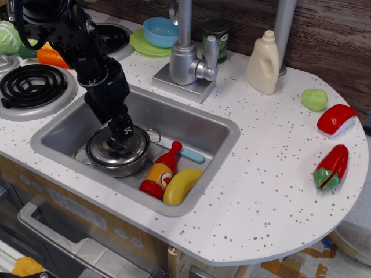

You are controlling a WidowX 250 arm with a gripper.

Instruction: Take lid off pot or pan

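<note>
The shiny steel pot stands in the left part of the sink, with a wire loop handle showing on its right. The domed steel lid rests on the pot. My black gripper reaches down from the upper left, and its fingertips are wide open at the lid's centre. They cover the knob, which is hidden. The lid lies flat on the pot.
The sink also holds a red sauce bottle, a banana and a light blue utensil. A faucet stands behind. Coil burners and toy vegetables lie left. A white bottle and red peppers sit right.
</note>
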